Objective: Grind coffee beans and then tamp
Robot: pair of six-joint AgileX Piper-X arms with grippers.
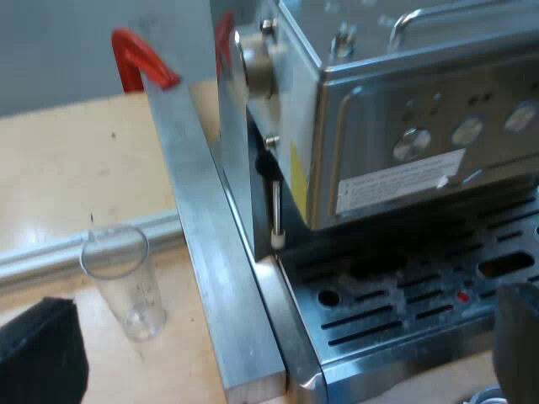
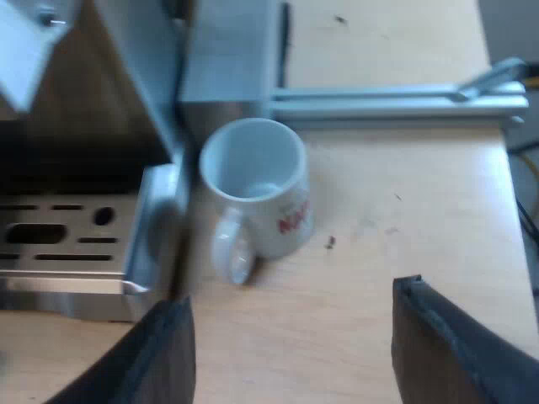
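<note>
The steel espresso machine [image 1: 396,126] stands close ahead of my left gripper [image 1: 278,349], with its round knobs [image 1: 413,143] and slotted drip tray [image 1: 404,295] facing me. A thin steam wand [image 1: 274,198] hangs at the machine's side. A clear measuring glass [image 1: 122,282] stands upright on the wooden table beside an aluminium rail. My left gripper is open and holds nothing. A white mug [image 2: 253,181] with red lettering stands upright and empty next to the drip tray's corner [image 2: 143,252]. My right gripper [image 2: 295,341] hovers open just short of the mug.
An aluminium rail [image 1: 210,269] runs along the machine's side, between it and the glass. A red clamp [image 1: 139,55] sits at the rail's far end. More rails [image 2: 387,101] cross the table beyond the mug. Bare wood [image 2: 404,219] lies beside the mug.
</note>
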